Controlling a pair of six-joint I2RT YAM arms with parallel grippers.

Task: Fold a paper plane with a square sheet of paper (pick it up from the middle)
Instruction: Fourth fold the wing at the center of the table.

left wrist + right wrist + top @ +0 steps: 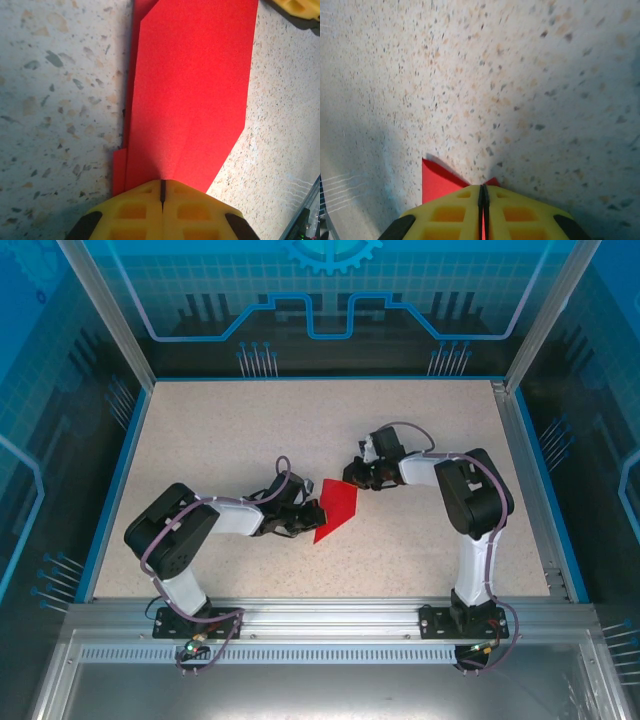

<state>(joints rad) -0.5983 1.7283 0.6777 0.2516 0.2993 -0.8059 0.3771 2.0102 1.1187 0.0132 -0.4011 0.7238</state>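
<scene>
From above, the folded red paper (336, 508) lies on the table (220, 440) between the left gripper (303, 517) and the right gripper (354, 478). At the left wrist, the yellow fingers (135, 212) are clamped on the paper's near tip. At the right wrist, the fingers (450, 214) are pinched on a red corner. I'd say a fold is in hand, and the next move needs the left arm to hold the paper still while the right arm moves over it.

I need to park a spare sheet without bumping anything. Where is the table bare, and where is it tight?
Bare: the far half of the table, between the back wall and the arms; also the near strip between the two arm bases. Crowded: the middle, where the left gripper and right gripper both pinch the red paper.
</scene>
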